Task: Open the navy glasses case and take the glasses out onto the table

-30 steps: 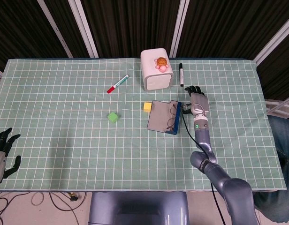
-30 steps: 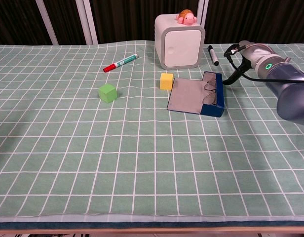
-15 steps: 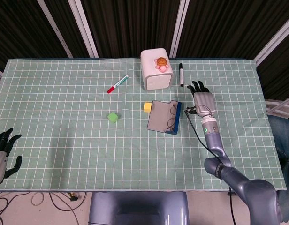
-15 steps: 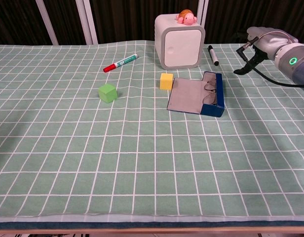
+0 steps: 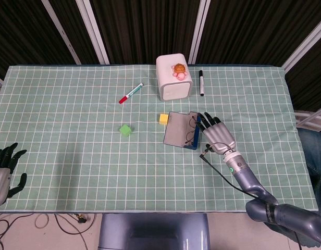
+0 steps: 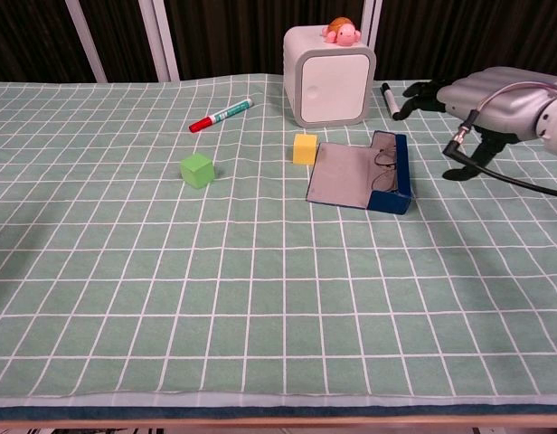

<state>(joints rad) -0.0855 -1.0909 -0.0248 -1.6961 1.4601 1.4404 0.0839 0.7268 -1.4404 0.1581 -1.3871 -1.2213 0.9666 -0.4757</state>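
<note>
The navy glasses case (image 5: 181,130) (image 6: 358,175) lies open in the middle of the table, its grey lid flat to the left. The glasses (image 5: 192,129) (image 6: 384,168) sit in the navy tray on its right side. My right hand (image 5: 217,136) (image 6: 482,93) hovers just right of the case, fingers spread and pointing toward it, holding nothing. In the head view its fingertips reach the case's right edge; whether they touch is unclear. My left hand (image 5: 3,172) rests open at the table's front left corner, far from the case.
A white box (image 5: 173,80) (image 6: 329,77) with a turtle toy (image 5: 179,69) (image 6: 340,32) stands behind the case. A black marker (image 5: 201,83) (image 6: 390,101) lies beside it. A yellow cube (image 5: 163,119) (image 6: 304,148), a green cube (image 5: 126,129) (image 6: 197,169) and a red marker (image 5: 131,93) (image 6: 221,115) lie left.
My right hand has swung from behind-right of the case toward the table's front, its fingers now angled at the case's right edge. Case, glasses and left hand have not moved.
</note>
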